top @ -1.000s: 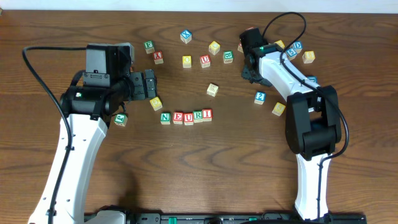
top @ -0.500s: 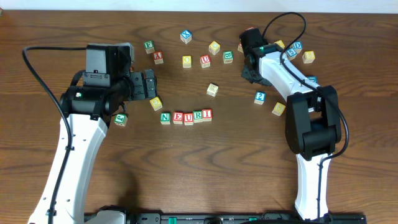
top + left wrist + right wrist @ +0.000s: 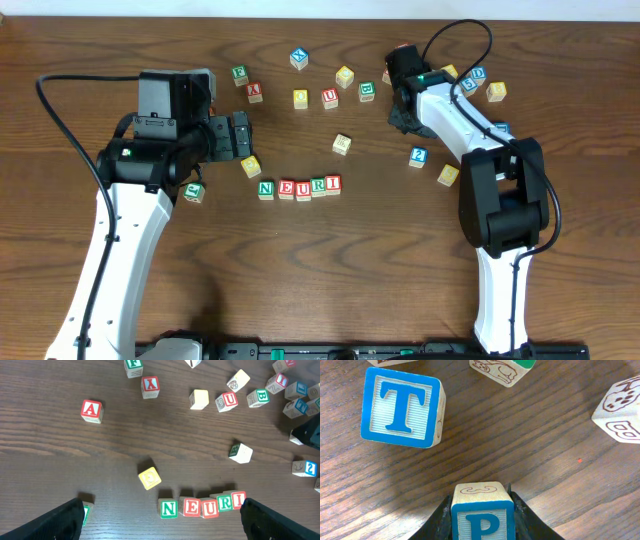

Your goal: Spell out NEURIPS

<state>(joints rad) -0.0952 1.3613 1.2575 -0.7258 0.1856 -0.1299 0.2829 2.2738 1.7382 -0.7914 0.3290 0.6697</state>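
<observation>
Right gripper: closed on P, one finger flat against each side. Blue letter, blue border, pale wood top. Cannot tell whether lifted or resting on the table. In overhead, at the far side, right of centre, among loose cubes.

Past P in right wrist view: T, blue, apart from it; picture-faced cube off to the right, another cut by the top edge.

Left gripper: spread wide, holding nothing. Hovering left of centre, just up and left of the row.

Row near table middle: N, E, U, R, I, side by side with a small gap between N and E, right end drifting slightly toward the far edge. N and R in green, other three in red. Framed between the two finger tips in left wrist view.

2: blue number, alone, right of the row, apart from it and from P. Reading a little unsure at this size.

Loose along the far side: A, red; spare U, red; B, green. Yellow cube near N, not touching, letter too faint to read.
</observation>
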